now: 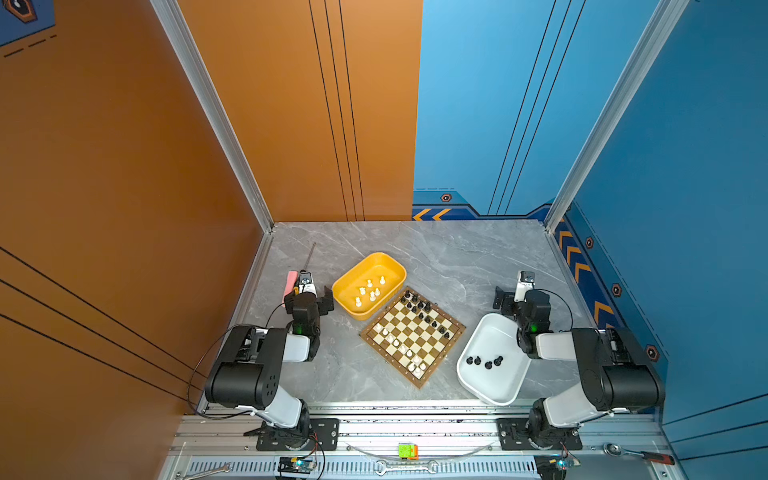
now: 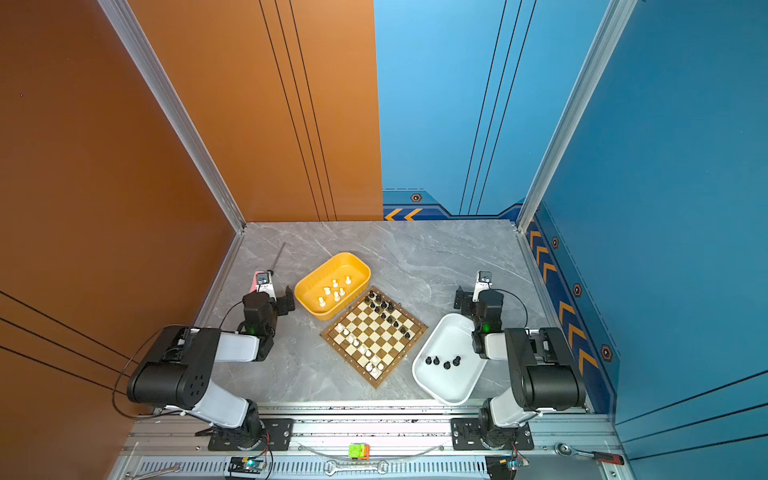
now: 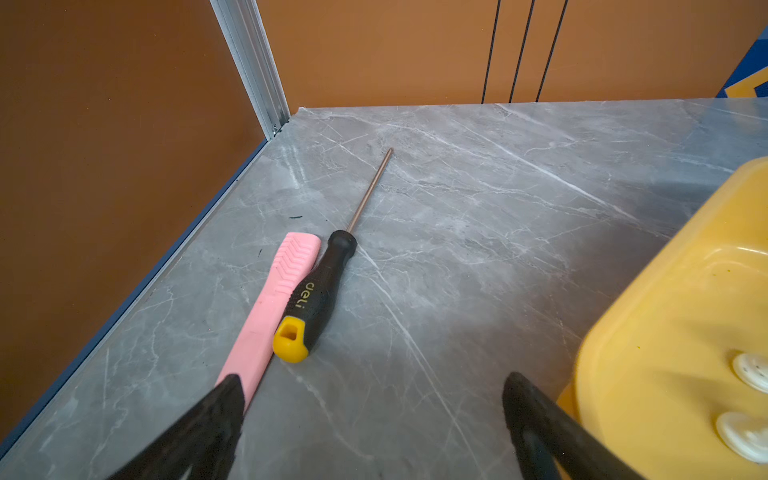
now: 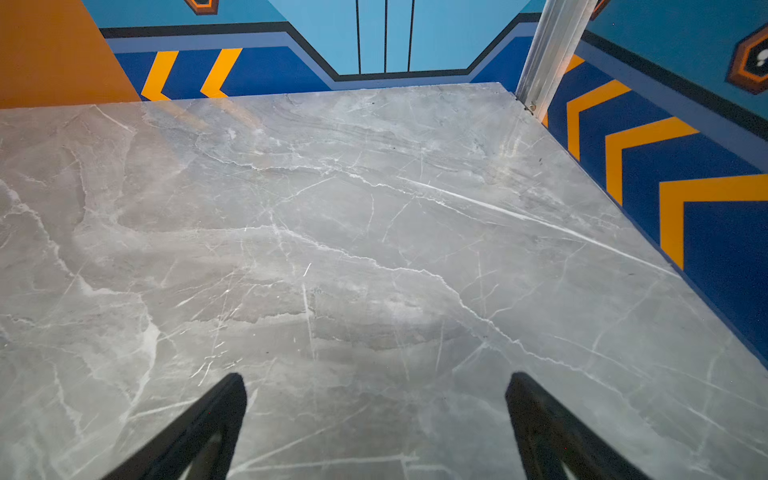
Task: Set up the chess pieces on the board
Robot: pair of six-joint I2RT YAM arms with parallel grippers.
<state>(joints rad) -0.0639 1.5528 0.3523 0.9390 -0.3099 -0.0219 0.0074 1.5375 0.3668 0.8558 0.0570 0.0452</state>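
Observation:
The board (image 1: 415, 338) (image 2: 374, 337) lies turned like a diamond at mid-table. White chess pieces (image 1: 397, 343) stand along its near-left side and black ones (image 1: 424, 311) along its far-right side. More white pieces (image 1: 370, 291) (image 3: 752, 370) sit in a yellow tray (image 1: 376, 255) (image 3: 665, 311) behind the board. Several black pieces (image 1: 484, 362) lie in a white tray (image 1: 494, 336) on the board's right. My left gripper (image 1: 309, 297) (image 3: 374, 382) hangs open and empty beside the yellow tray. My right gripper (image 1: 521, 297) (image 4: 377, 380) is open and empty over bare table behind the white tray.
A black-and-yellow screwdriver (image 3: 320, 291) and a pink-handled tool (image 3: 270, 316) lie by the left wall, just ahead of my left gripper. Orange and blue walls close the table on three sides. Wrenches and a green block (image 1: 407, 451) rest on the front rail.

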